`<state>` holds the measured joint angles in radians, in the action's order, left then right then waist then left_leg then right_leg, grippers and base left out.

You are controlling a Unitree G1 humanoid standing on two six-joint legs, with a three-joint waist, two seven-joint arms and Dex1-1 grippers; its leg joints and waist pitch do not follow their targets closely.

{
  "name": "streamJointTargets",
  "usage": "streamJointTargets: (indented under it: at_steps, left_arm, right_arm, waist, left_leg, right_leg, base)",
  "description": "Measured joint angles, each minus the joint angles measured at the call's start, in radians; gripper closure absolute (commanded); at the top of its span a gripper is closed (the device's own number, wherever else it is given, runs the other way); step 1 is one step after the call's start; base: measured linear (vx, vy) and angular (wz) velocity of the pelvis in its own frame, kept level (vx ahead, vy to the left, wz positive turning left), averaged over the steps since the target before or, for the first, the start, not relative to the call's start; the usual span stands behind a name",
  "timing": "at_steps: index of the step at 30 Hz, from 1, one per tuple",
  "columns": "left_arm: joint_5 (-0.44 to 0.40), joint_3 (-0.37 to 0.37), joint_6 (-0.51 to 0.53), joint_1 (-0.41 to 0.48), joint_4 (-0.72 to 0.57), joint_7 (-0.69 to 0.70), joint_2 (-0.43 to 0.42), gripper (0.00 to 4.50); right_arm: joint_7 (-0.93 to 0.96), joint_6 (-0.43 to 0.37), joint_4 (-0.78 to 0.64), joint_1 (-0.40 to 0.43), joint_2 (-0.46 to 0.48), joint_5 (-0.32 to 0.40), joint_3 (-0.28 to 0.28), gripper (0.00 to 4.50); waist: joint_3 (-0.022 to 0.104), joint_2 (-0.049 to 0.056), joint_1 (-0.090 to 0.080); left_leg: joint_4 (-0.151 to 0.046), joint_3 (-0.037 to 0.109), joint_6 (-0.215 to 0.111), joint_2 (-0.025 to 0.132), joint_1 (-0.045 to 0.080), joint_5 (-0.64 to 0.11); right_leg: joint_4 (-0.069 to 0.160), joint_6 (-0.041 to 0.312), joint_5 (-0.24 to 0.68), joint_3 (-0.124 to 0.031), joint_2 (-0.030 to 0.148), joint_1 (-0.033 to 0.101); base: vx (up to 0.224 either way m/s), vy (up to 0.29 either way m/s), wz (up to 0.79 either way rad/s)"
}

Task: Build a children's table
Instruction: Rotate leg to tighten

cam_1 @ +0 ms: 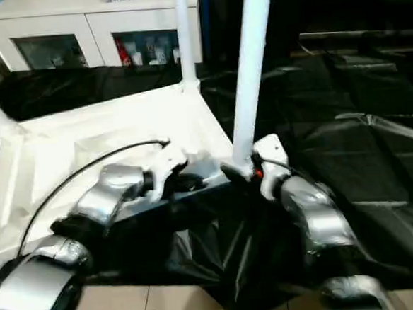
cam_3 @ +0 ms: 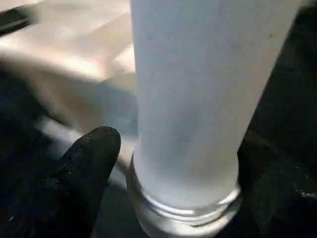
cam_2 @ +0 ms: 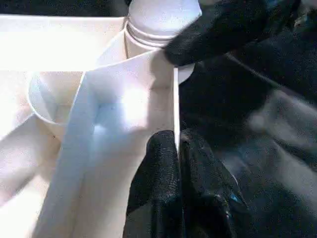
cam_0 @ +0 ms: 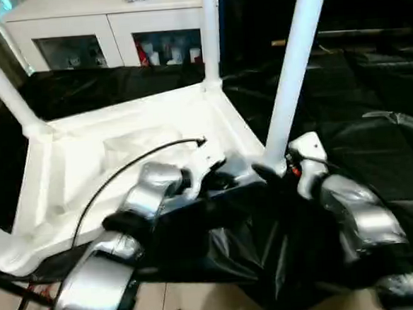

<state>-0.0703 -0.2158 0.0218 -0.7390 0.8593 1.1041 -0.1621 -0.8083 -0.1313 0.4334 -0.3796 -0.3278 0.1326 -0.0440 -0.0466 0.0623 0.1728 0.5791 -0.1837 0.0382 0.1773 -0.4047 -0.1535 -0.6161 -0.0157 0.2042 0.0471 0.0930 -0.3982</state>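
The white tabletop (cam_0: 119,125) lies upside down on the black-draped work table, ribbed side up. Four white legs stand in its corner sockets: far left (cam_0: 2,84), far right (cam_0: 211,34), near left and near right (cam_0: 296,63). My left gripper (cam_2: 177,144) is shut on the tabletop's thin rim wall beside the near right socket. My right gripper (cam_0: 273,170) stands open around the base of the near right leg (cam_3: 193,99). One of its fingers (cam_3: 91,158) sits a little apart from the tube. The same gripper's black finger (cam_2: 223,29) shows by the leg's foot in the left wrist view.
A white cabinet (cam_0: 105,27) with glass doors stands behind the table. Crumpled black cloth (cam_0: 374,115) covers the table to the right and hangs over its front edge. A black cable (cam_0: 115,172) arcs over the tabletop from my left arm. Pale floor (cam_0: 181,306) shows below.
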Motion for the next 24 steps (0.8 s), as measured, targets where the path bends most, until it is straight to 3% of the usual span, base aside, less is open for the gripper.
streamJointTargets:
  at_steps: [4,8,11,21,24]
  left_arm:
    - [0.026,-0.023,0.001,0.046,-0.075,0.15,-0.056,4.5]
    - [0.046,-0.036,0.029,0.079,-0.142,0.23,-0.089,4.5]
    - [0.057,-0.039,0.051,0.099,-0.179,0.264,-0.107,4.5]
    - [0.057,-0.045,0.067,0.116,-0.209,0.29,-0.114,4.5]
    - [0.051,-0.044,0.068,0.116,-0.205,0.251,-0.108,4.5]
  right_arm:
    - [-0.184,-0.021,-0.08,0.037,-0.064,0.027,-0.056,0.66]
    - [-0.293,-0.058,-0.13,0.054,-0.106,0.065,-0.083,0.66]
    - [-0.338,-0.079,-0.153,0.058,-0.12,0.074,-0.093,0.9]
    - [-0.362,-0.117,-0.177,0.073,-0.132,0.098,-0.096,1.77]
    - [-0.309,-0.12,-0.165,0.082,-0.095,0.098,-0.069,1.85]
  waist:
    - [-0.002,-0.003,0.008]
    - [-0.002,-0.004,0.015]
    - [-0.003,-0.004,0.022]
    - [-0.002,-0.004,0.027]
    - [-0.002,-0.004,0.026]
  left_leg:
    - [0.0,0.0,0.0,0.0,-0.001,0.0]
    - [0.001,-0.001,-0.001,0.0,0.0,-0.001]
    - [0.001,-0.002,-0.001,0.0,0.0,-0.001]
    - [0.002,-0.002,-0.001,0.0,0.0,-0.001]
    - [0.003,-0.002,-0.001,0.0,0.0,-0.001]
  right_leg:
    - [0.0,0.0,0.0,0.0,0.0,0.0]
    - [0.001,0.0,0.0,-0.001,0.001,0.0]
    - [0.0,0.0,0.0,-0.001,0.001,-0.001]
    - [0.0,0.0,0.0,-0.001,0.001,-0.001]
    - [-0.002,0.0,0.0,-0.001,0.001,-0.001]
  base:
    - [0.0,0.0,0.0]
    - [0.0,0.0,0.0]
    - [0.0,0.0,0.0]
    - [0.0,0.0,0.0]
    - [0.0,0.0,0.0]
